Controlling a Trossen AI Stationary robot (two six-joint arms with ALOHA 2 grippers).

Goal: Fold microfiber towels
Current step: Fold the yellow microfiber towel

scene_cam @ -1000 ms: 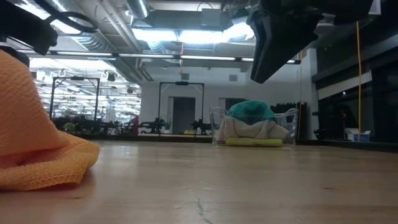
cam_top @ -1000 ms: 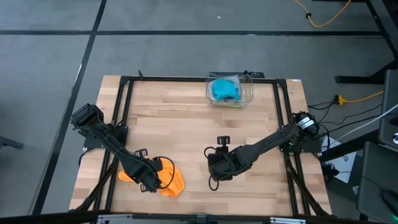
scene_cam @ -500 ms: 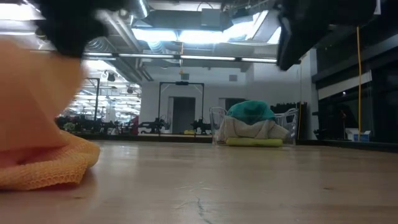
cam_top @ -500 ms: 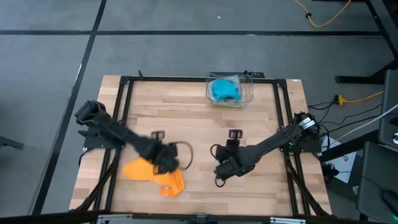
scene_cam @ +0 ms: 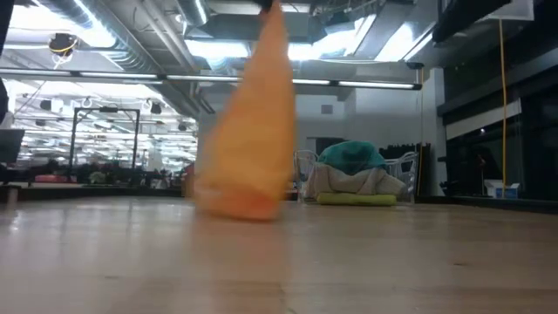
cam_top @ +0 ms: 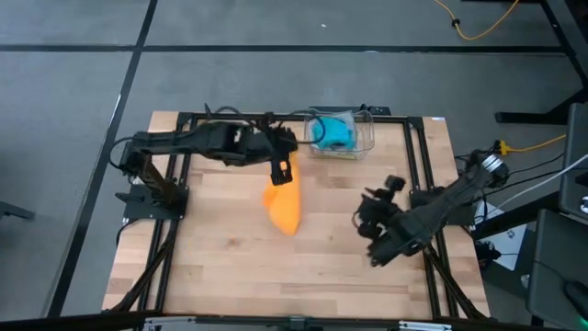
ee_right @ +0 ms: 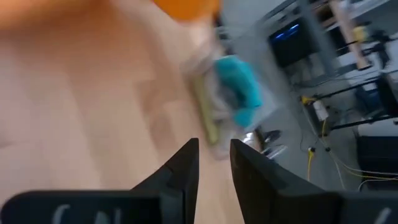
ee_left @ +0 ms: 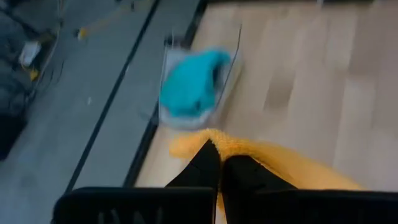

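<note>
While the orange towel (cam_top: pixel 283 204) hangs in the air from the left pincer (cam_top: pixel 282 169), nothing on the table (cam_top: pixel 220 267) looks folded yet; the cloth dangles as a loose cone, pinched at its top edge between fingers that are clamped tight on it, with its low end close to the wood near the middle of the table (whether it actually touches is hard to call). The other towels sit bunched in the clear plastic bin (cam_top: pixel 366 138) at the far edge; the teal towel (cam_top: pixel 331 133) is on top, a lime green one (scene_cam: pixel 353 199) peeks out flat at the bottom in the low view, and a pale cloth between them is probably the grey-blue one. So the job reads as barely started; one towel is out and needs laying flat before any fold, and three are waiting. The right pincer (cam_top: pixel 378 241) hovers off to the right side of the table, well apart from the orange cloth, jaws set narrow with a small gap and nothing between them. No brand, label or readable writing shows anywhere.
</note>
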